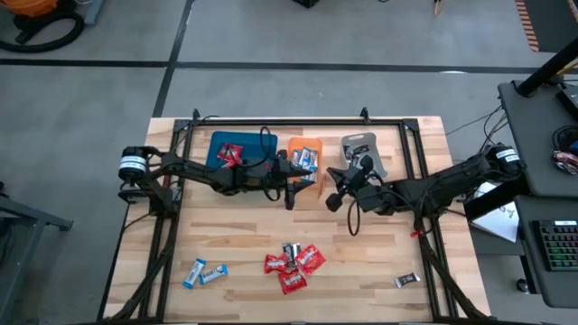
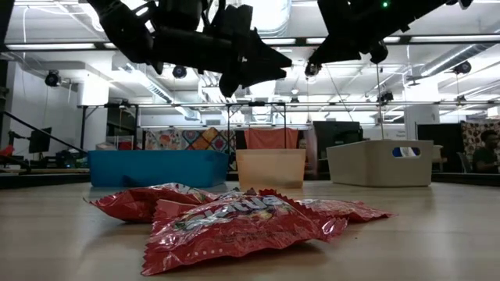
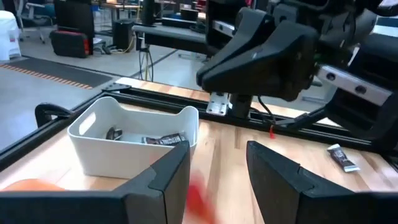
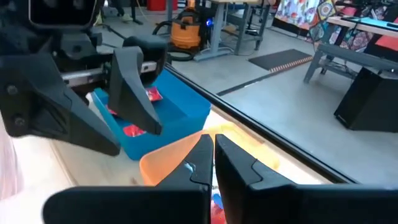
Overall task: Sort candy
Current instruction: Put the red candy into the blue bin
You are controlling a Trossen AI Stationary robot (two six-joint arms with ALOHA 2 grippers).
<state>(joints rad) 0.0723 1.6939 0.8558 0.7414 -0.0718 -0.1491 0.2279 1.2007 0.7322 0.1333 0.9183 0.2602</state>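
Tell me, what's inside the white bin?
In the left wrist view, the white bin holds dark-wrapped candies, at least two of them. Its near wall hides the bottom, so there may be more that can't be seen.

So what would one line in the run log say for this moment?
left gripper: open, empty, by orange tray | right gripper: shut, empty, by grey tray | red candy: unsorted on table

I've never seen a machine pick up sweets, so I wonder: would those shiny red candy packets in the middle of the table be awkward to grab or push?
Probably. The red candy packets look crinkly and limp, so they would likely flex. Their glossy wrappers may slip. They overlap in a pile, so pushing one probably shifts its neighbours.
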